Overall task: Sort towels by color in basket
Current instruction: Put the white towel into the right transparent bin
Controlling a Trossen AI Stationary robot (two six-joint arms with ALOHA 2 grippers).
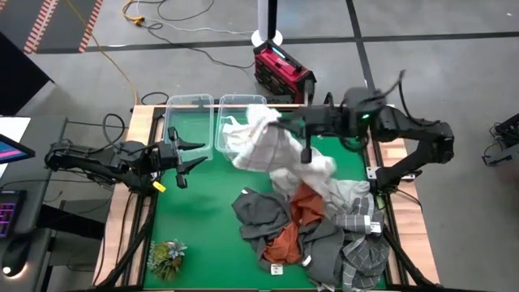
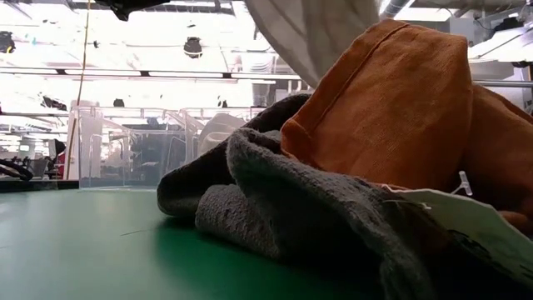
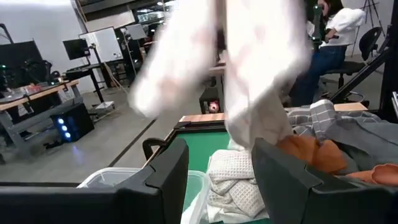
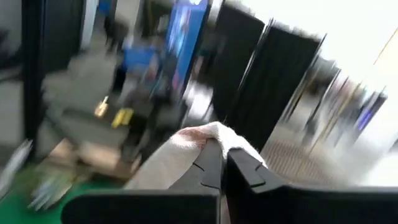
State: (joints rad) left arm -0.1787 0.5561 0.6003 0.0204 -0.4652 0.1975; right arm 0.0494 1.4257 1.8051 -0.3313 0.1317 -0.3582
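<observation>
High view: white towel (image 1: 263, 142) draped into right clear bin (image 1: 235, 104).

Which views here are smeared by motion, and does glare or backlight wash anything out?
Left wrist view: the hanging white cloth towel is streaked with motion blur. Right wrist view: the whole background is smeared, with white blow-out along one side; the right gripper stays fairly sharp. Low view: bright ceiling lights wash out the room behind, and the rust-orange towel looms close. High view: evenly lit.
</observation>
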